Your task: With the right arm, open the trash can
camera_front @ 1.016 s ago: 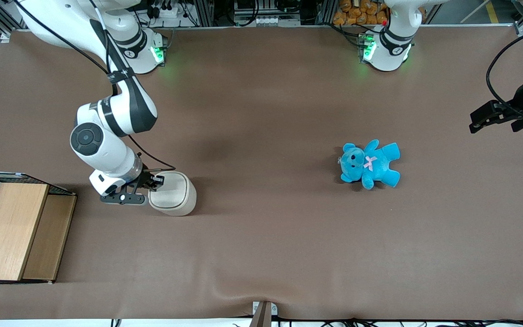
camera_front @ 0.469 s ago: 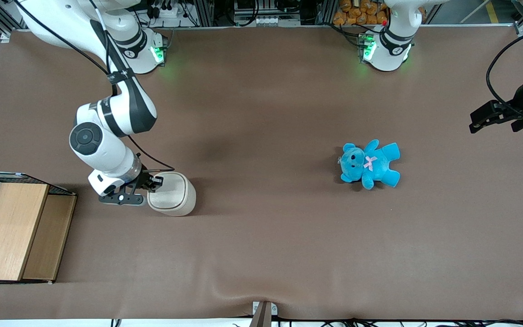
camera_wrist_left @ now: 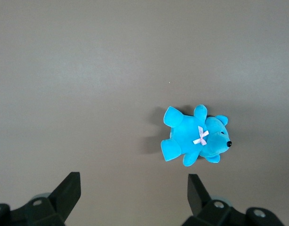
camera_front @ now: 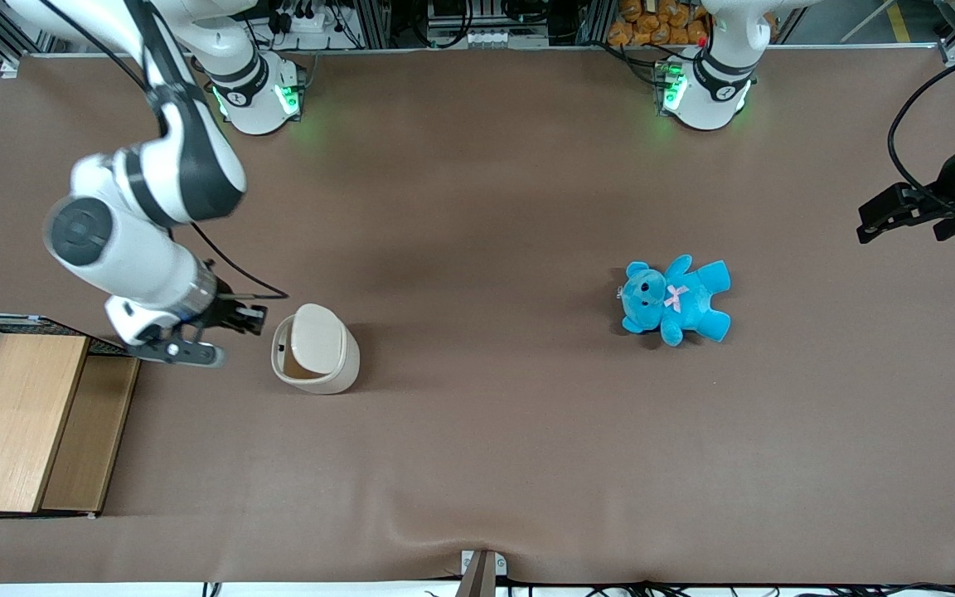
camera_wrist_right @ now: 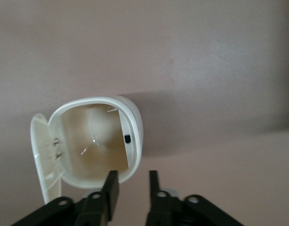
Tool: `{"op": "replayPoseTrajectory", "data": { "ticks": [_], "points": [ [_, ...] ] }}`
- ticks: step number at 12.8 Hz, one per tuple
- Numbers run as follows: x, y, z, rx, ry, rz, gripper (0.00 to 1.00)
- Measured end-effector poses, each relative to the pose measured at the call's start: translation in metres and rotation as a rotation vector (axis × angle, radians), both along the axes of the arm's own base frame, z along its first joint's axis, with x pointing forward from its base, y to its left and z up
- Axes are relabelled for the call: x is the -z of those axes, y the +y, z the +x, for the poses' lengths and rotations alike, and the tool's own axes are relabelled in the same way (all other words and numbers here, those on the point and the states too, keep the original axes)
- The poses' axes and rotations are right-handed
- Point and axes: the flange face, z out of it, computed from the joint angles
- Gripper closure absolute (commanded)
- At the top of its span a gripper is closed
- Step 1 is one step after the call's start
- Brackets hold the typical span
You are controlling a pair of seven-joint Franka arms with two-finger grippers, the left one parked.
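Brown table cover (camera_front: 477,166); wood-topped wire crate (camera_front: 21,419).

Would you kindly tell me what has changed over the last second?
The right arm's end effector drew back from the trash can toward the wire crate, holding nothing. The can's lid has swung open. The can itself and the teddy bear stayed put.

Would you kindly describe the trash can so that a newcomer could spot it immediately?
On the brown table, look toward the working arm's end, beside the wooden-topped wire crate. The small cream-white plastic trash can stands there, apart from the black two-finger gripper next to it. Its lid is tipped up, showing an empty interior.
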Motion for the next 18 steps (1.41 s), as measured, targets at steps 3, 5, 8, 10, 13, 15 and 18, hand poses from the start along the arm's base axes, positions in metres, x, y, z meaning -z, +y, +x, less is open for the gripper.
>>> {"op": "replayPoseTrajectory", "data": {
  "ticks": [3, 5, 8, 10, 13, 15, 18],
  "points": [
    [-0.059, -0.042, -0.009, -0.076, -0.044, 0.002, 0.00],
    [-0.100, -0.081, -0.019, -0.162, -0.093, -0.006, 0.00],
    [-0.150, -0.136, -0.044, -0.204, -0.129, -0.029, 0.00],
    [-0.170, -0.160, -0.063, -0.186, -0.115, -0.027, 0.00],
    [-0.191, -0.166, -0.084, -0.182, -0.074, -0.014, 0.00],
    [-0.200, -0.165, -0.089, -0.185, -0.049, -0.010, 0.00],
    [-0.202, -0.164, -0.092, -0.189, -0.029, -0.009, 0.00]
  ]
}}
